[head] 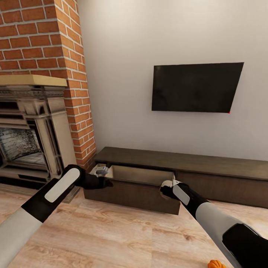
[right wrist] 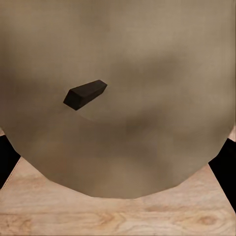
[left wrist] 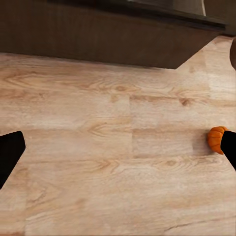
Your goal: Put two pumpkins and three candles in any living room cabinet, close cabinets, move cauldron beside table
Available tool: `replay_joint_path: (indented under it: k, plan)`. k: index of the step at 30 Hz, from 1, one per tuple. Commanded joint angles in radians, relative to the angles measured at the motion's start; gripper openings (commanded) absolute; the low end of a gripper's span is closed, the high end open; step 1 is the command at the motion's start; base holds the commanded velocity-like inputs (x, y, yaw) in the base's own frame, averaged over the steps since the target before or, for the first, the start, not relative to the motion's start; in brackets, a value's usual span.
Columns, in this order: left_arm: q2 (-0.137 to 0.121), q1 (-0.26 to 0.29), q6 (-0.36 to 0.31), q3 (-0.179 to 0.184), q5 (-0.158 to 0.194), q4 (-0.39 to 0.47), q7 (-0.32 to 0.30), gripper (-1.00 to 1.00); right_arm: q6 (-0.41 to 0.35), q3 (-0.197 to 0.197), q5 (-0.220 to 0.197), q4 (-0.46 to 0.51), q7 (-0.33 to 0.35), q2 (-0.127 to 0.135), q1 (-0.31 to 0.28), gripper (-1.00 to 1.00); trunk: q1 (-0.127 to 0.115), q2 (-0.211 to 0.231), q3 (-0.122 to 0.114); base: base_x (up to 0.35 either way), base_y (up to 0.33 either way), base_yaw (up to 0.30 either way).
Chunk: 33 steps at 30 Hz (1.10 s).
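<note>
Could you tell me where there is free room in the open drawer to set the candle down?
The tan interior of the open drawer looks bare between the left gripper at its left end and the right gripper, which holds the candle, at its right. Both ends are crowded.

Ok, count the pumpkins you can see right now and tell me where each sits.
1 for certain: a pumpkin on the wood floor by the right arm; the left wrist view shows a pumpkin too, possibly the same one. The second may be out of view.
</note>
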<state>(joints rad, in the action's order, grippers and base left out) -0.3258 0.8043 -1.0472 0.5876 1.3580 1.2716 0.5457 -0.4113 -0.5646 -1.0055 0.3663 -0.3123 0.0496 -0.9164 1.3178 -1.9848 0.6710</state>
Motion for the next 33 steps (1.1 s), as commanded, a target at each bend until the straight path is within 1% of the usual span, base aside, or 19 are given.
replay_joint_path:
  k: [1, 5, 12, 15, 23, 33]
  plan:
    - [-0.001, 0.001, 0.0, 0.002, 0.01, 0.002, 0.01, 1.0, -0.003, -0.008, -0.008, 0.003, -0.008, 0.001, -0.001, -1.0, 0.0, -0.001, 0.001, 0.29, 0.149, 0.0]
    - [-0.002, 0.0, 0.0, 0.003, 0.01, 0.011, 0.01, 1.0, -0.003, -0.008, -0.008, 0.003, -0.009, 0.0, -0.001, -1.0, 0.0, -0.001, 0.001, 0.292, 0.15, 0.0]
    - [-0.005, -0.002, 0.0, 0.004, 0.009, 0.052, 0.01, 1.0, -0.002, -0.007, -0.009, 0.009, -0.007, 0.001, 0.0, -1.0, 0.0, -0.001, 0.001, 0.3, 0.143, -0.007]
    - [-0.005, -0.002, 0.0, 0.004, 0.009, 0.061, 0.01, 1.0, -0.001, -0.007, -0.01, 0.009, -0.006, 0.001, 0.0, -1.0, 0.0, -0.001, 0.002, 0.303, 0.137, -0.138]
    - [-0.007, -0.003, 0.0, 0.004, 0.009, 0.076, 0.01, 1.0, -0.002, -0.007, -0.01, 0.009, -0.003, 0.0, 0.001, -1.0, 0.0, -0.001, 0.002, 0.288, 0.169, -0.23]
    - [-0.01, -0.003, 0.0, 0.004, 0.009, 0.09, 0.01, 1.0, -0.003, -0.008, -0.008, 0.01, -0.002, -0.005, 0.0, -1.0, 0.0, -0.001, 0.002, 0.272, 0.191, -0.035]
